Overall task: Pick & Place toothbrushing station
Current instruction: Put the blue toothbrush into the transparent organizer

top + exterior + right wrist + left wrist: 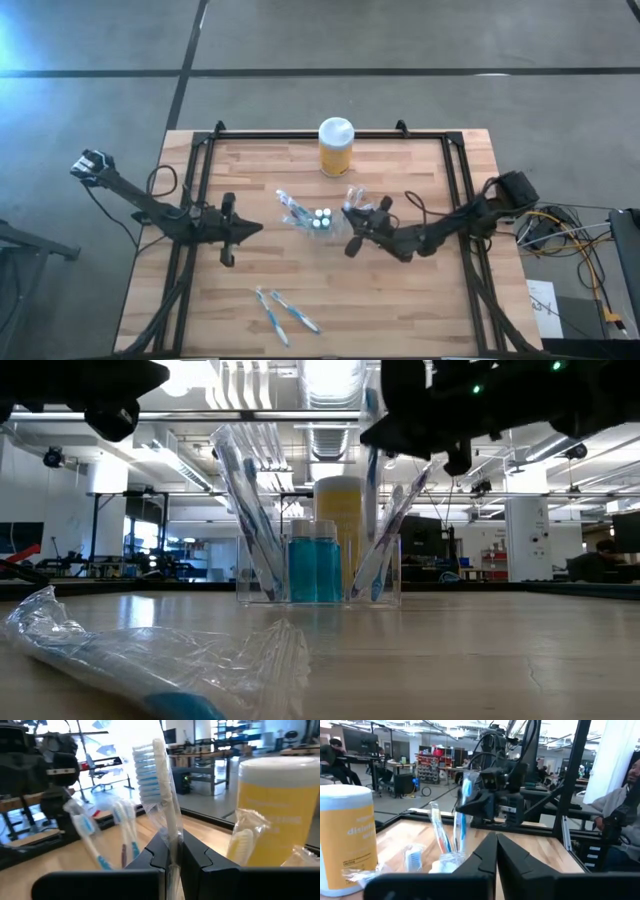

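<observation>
The clear holder (320, 221) (318, 572) stands mid-table with several blue-and-white toothbrushes (255, 510) leaning in it and four small blue bottles (313, 565) upright between them. My right gripper (352, 220) (172, 851) hovers at the holder's right side, shut on a wrapped toothbrush (159, 790). My left gripper (250, 229) (496, 851) is shut and holds nothing, a little to the holder's left. Two loose toothbrushes (283, 312) lie flat near the table's front edge. My right gripper pinches the wrapped toothbrush by its handle (172, 837) between the two fingers, below the bristle head. The fingers come in about level from the table's right side and lie across the handle. The brush stands nearly upright, head up; its lower end is hidden below the fingers.
A yellow jar with a white lid (336, 146) (272, 810) stands at the table's far edge, behind the holder. A black frame (205, 150) borders the table's sides and back. A wrapped brush in crinkled plastic (140, 655) lies near the front. People sit in the room beyond.
</observation>
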You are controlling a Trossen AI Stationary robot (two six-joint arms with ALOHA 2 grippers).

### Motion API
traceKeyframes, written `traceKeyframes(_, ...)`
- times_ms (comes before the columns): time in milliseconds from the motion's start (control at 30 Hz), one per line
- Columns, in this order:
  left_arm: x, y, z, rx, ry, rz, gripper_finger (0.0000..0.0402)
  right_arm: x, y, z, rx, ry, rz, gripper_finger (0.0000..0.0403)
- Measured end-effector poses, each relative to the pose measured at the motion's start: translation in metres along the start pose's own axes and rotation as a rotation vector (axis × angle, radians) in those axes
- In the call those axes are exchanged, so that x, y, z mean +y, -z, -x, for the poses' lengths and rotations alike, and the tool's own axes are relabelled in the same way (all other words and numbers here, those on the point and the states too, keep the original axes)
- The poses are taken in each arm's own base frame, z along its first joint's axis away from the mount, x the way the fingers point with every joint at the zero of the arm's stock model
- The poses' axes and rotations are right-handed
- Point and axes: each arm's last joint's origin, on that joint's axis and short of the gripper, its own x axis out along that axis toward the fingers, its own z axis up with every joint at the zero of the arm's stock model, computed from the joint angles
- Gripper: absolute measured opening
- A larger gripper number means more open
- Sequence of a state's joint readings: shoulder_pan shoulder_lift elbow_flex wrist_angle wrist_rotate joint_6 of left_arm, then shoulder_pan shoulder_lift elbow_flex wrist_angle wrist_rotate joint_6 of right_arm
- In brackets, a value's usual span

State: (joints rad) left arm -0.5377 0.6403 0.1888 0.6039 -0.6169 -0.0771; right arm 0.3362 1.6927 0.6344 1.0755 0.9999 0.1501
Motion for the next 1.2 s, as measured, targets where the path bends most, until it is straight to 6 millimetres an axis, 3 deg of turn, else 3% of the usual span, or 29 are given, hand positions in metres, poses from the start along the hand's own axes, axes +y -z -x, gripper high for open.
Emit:
traceKeyframes(233, -0.001, 0.000, 0.000, 0.002, 0.033, 0.003, 0.0008, -0.002, 0.020, -0.012, 0.014, 0.054, -0.016, 0.0013)
traceKeyframes(700, -0.001, 0.001, 0.000, 0.010, 0.036, 0.026, 0.0006, -0.004, 0.060, -0.016, 0.061, 0.107, -0.103, 0.0013)
traceKeyframes(967, -0.001, 0.002, 0.000, 0.019, 0.035, 0.021, 0.0007, -0.002, 0.067, -0.019, 0.062, 0.116, -0.104, 0.0018)
traceKeyframes(1200, -0.001, 0.002, 0.000, 0.020, 0.035, 0.026, 0.0006, -0.001, 0.055, -0.017, 0.066, 0.090, -0.089, 0.0075)
